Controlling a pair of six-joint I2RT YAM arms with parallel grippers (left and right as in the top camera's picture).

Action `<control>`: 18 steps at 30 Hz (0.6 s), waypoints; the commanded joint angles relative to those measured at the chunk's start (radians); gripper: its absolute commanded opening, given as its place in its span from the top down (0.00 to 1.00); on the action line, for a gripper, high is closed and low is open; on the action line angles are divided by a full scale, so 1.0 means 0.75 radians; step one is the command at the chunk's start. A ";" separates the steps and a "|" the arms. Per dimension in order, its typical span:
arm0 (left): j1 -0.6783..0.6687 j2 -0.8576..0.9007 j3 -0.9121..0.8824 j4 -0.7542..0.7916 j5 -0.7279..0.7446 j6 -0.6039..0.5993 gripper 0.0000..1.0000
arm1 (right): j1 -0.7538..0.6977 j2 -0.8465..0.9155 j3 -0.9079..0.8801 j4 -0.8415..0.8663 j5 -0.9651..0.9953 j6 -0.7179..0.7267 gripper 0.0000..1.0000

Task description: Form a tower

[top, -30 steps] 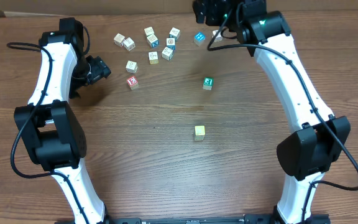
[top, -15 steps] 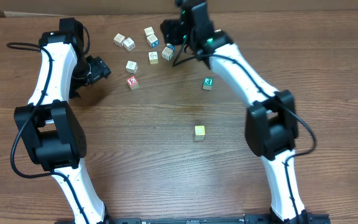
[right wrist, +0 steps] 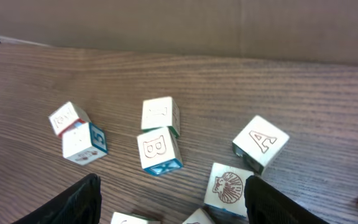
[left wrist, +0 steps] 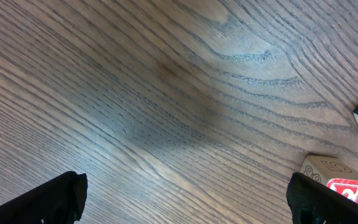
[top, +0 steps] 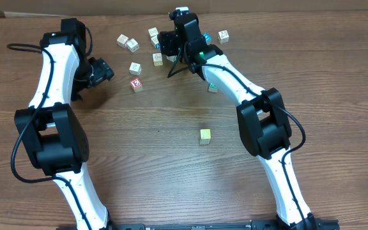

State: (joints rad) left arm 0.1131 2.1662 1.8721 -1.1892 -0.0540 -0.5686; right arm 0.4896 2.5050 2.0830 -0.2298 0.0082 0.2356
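Observation:
No tower is in view; the small wooden letter cubes all lie singly on the table. A yellow cube (top: 205, 135) sits alone at mid-table, and a green-faced cube (top: 213, 87) shows partly behind my right arm. My right gripper (top: 163, 46) hovers over the cube cluster at the back. In the right wrist view it (right wrist: 173, 205) is open, with a "B" cube (right wrist: 159, 149) and a shell-picture cube (right wrist: 229, 185) lying on the wood ahead of its fingers. My left gripper (top: 106, 69) (left wrist: 185, 211) is wide open over bare wood, holding nothing.
A red-faced cube (top: 136, 84) (left wrist: 347, 188) lies just beside the left gripper's right finger. Loose cubes stand at the back left (top: 128, 43) and one at the back right (top: 223, 36). An "A" cube (right wrist: 261, 142) and a "5" cube (right wrist: 82, 142) flank the cluster.
My right arm has swung left from just right of the back middle to over the cube cluster, and its jaws have narrowed a little. The left arm has stayed still.

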 commanded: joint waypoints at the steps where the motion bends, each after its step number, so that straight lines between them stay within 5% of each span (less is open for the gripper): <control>1: -0.004 -0.038 0.021 -0.004 -0.011 0.021 0.01 | -0.001 0.071 0.017 0.013 0.024 -0.002 0.29; 11: -0.004 -0.038 0.021 -0.004 -0.011 0.021 0.00 | -0.004 0.130 0.017 0.019 0.083 0.004 0.30; 18: -0.004 -0.038 0.021 -0.004 -0.011 0.021 0.00 | -0.008 0.106 0.017 -0.063 0.083 0.004 0.47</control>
State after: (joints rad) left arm 0.1131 2.1662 1.8721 -1.1892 -0.0536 -0.5686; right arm 0.4892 2.5935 2.0834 -0.2581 0.0586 0.2348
